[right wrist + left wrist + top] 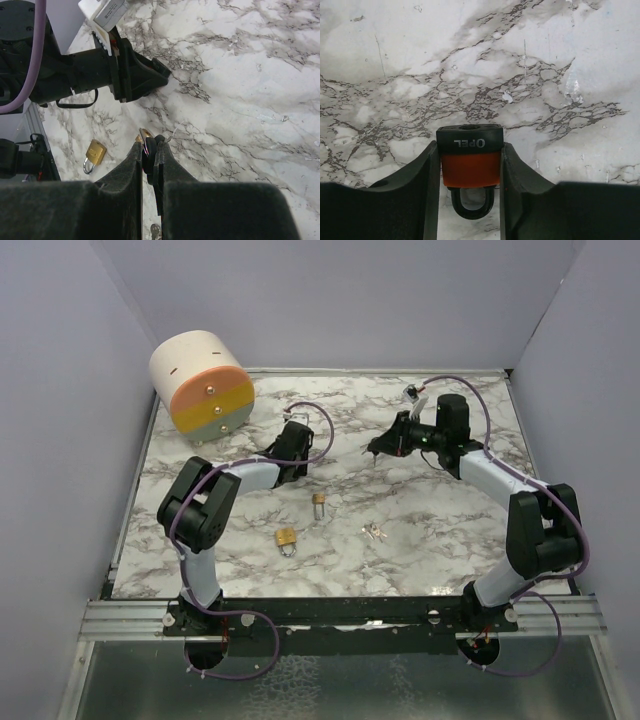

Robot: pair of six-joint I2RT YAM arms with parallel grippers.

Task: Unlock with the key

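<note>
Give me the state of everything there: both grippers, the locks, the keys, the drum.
Left gripper: jaws shut on orange padlock.
Orange padlock: held, shackle closed, no key in.
Right gripper: jaws shut on key.
Key: held, clear of any lock.
Brass padlock: lying flat, shackle closed.
Small padlock: loose, untouched.
Loose keys: lying untouched.
Drum: on its side, drawers shut.

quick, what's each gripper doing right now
left gripper: jaws closed on the orange padlock
right gripper: jaws shut on what looks like the key
</note>
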